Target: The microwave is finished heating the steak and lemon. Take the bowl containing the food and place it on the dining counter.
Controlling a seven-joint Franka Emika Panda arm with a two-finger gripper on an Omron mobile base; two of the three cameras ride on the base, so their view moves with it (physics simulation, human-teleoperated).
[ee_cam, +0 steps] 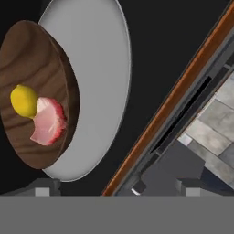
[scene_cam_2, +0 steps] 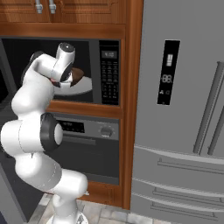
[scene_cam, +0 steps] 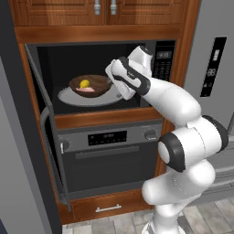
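The white Franka arm point(scene_cam: 183, 137) is rising from its base, bending at the elbow and reaching up and forward, its wrist turning sideways; the gripper point(ee_cam: 114, 188) is showing two dark fingertips point(ee_cam: 43, 187) spread well apart, holding nothing.

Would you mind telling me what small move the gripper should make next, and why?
Probably ease the gripper sideways toward the bowl's rim. In the hand view the bowl, holding the lemon and steak, sits on the white turntable plate off to one side of the open fingers, not between them.
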